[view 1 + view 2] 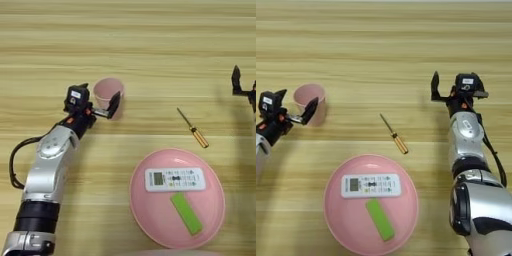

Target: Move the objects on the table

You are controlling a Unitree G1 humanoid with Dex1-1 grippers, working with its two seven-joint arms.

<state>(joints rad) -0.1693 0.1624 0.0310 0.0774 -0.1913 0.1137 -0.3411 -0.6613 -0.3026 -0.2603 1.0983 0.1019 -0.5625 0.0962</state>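
Note:
A small pale pink cup (107,88) stands upright on the wooden table (150,45), left of centre. My left gripper (100,94) is open at the cup. One black finger (114,105) lies across the cup's front wall and the other (82,87) is just left of the cup. The white remote control (175,179) lies flat on the round pink plate (140,200), screen to the left. My right gripper (445,89) hangs open above bare table at the right, holding nothing, far from cup and remote.
A slim green bar (186,214) lies on the plate just below the remote. A small screwdriver with an orange handle (193,129) lies on the table between the cup and my right arm.

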